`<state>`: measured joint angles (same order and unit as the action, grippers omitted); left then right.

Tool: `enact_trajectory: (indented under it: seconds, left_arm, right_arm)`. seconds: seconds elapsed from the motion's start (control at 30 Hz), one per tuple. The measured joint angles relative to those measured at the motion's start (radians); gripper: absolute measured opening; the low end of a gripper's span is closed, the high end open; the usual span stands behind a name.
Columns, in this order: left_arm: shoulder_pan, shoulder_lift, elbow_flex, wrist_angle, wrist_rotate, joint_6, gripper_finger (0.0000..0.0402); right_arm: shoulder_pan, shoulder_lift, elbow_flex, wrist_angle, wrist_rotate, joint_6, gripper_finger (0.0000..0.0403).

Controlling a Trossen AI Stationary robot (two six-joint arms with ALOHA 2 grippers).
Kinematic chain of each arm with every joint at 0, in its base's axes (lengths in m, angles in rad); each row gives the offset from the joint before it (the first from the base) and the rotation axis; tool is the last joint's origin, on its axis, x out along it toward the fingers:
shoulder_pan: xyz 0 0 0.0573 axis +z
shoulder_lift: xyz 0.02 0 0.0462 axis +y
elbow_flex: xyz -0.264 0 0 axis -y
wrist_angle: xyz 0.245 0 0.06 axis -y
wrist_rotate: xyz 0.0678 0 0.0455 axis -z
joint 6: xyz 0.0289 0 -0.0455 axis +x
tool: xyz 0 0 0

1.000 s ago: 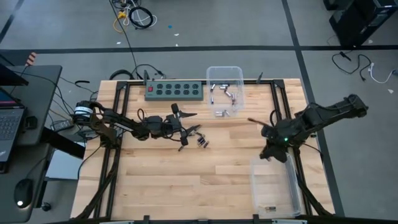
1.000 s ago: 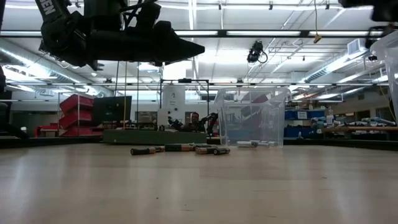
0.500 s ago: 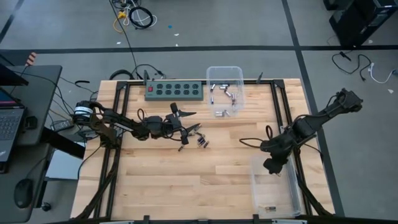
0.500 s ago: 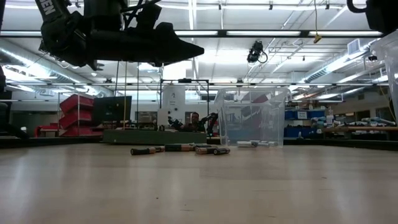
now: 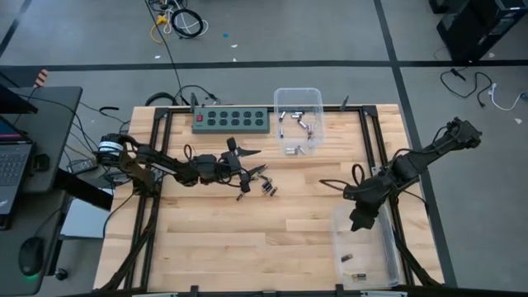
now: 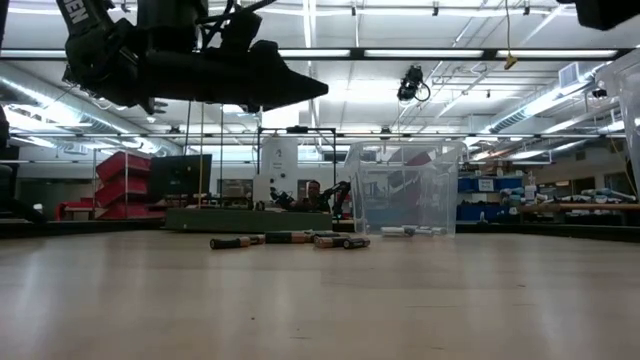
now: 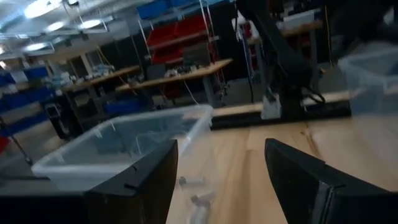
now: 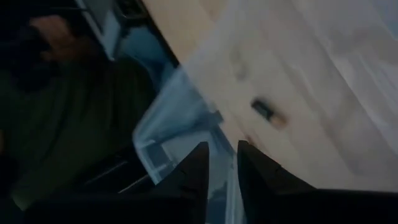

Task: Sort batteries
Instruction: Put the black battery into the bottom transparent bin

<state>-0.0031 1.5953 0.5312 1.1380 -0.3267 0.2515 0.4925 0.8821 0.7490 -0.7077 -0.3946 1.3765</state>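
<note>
Several small dark batteries (image 5: 268, 188) lie loose on the wooden table, left of its middle; the low view shows the batteries (image 6: 290, 240) in a row. My left gripper (image 5: 247, 169) hovers just left of them, level and open, as the left gripper (image 7: 221, 180) shows in its wrist view. My right gripper (image 5: 359, 219) hangs over the far end of the clear near-right bin (image 5: 388, 264), tipped down, its fingers (image 8: 198, 177) slightly apart with nothing between them. A dark battery (image 8: 268, 112) lies on that bin's floor below; the high view shows it (image 5: 346, 258) beside another one (image 5: 359, 276).
A clear bin (image 5: 299, 103) at the far middle holds several silvery batteries. A green power strip (image 5: 233, 121) lies left of it along the far edge. Black frame rails run along the table's left and right sides. Bare wood lies at the near middle.
My right gripper has swung toward the table's near edge, out over the near-right bin, and rolled about its own axis. A second dark battery now lies on that bin's floor where there was none half a second ago.
</note>
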Motion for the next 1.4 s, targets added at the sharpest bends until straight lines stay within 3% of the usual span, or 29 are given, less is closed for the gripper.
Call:
enact_trajectory:
  seconds: [0.23,0.47,0.63,0.83,0.97,1.1,1.4]
  left_arm:
    - [-0.039,-0.084,0.000,-0.344,-0.022,-0.104,0.0241]
    - [-0.054,-0.229,0.001,-0.793,-0.055,-0.287,0.0241]
    - [-0.054,-0.256,0.000,-1.021,-0.016,-0.448,0.0241]
    - [-0.069,-0.198,0.000,-1.034,-0.001,-0.473,0.0241]
    - [-0.072,-0.166,0.000,-1.021,0.012,-0.507,0.0241]
    - [-0.071,-0.146,0.001,-1.017,0.016,-0.545,0.0241]
    - [-0.071,-0.104,0.001,-0.980,0.017,-0.544,0.0241]
  right_arm:
    - [-0.040,-0.059,0.000,0.097,0.083,-0.182,0.0044]
    - [-0.163,-0.077,0.000,0.257,0.319,-0.643,0.0021]
    - [-0.265,-0.062,0.000,0.417,0.412,-0.960,0.0009]
    - [-0.347,-0.045,0.000,0.625,0.552,-1.345,0.0000]
    - [-0.381,-0.015,0.000,0.763,0.652,-1.503,0.0001]
    - [-0.411,0.023,0.000,0.853,0.667,-1.562,0.0000]
    - [-0.454,0.127,0.000,0.872,0.667,-1.556,0.0001]
